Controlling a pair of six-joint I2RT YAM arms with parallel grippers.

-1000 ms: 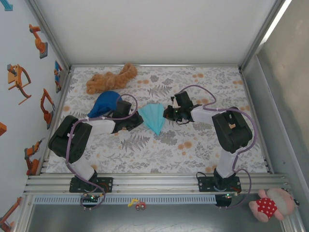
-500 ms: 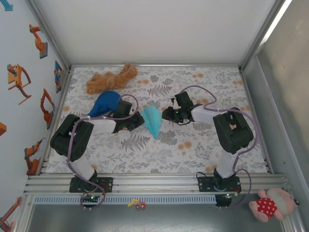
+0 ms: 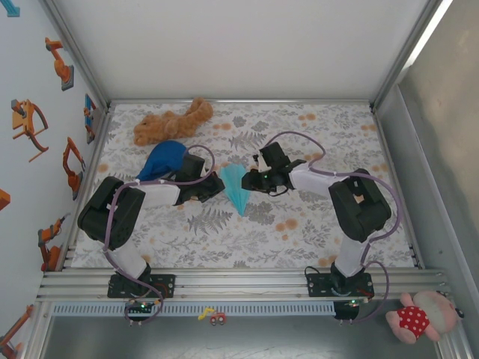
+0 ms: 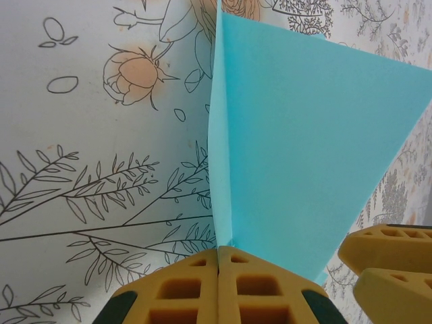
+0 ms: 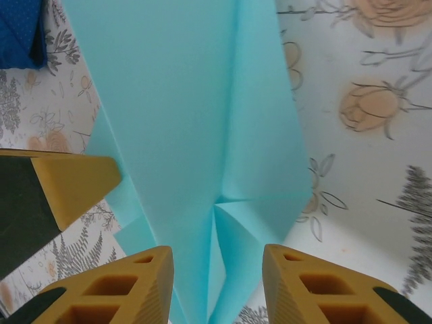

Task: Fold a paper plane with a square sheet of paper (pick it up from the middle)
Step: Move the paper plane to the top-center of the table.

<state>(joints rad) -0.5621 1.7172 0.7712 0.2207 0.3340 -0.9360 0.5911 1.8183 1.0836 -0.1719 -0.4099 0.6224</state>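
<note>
The left gripper (image 4: 218, 266) is closed on the plane (image 3: 238, 188), likely to hold it steady; the right gripper (image 5: 216, 270) stands half open around its fold, gripping nothing.

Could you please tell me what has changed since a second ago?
The right claw has opened and moved left, now straddling the light cyan-blue paper plane, which looks narrower from above. The left claw stays shut on the plane's edge; the brown plush toy and dark blue dome-shaped object have not moved.
</note>
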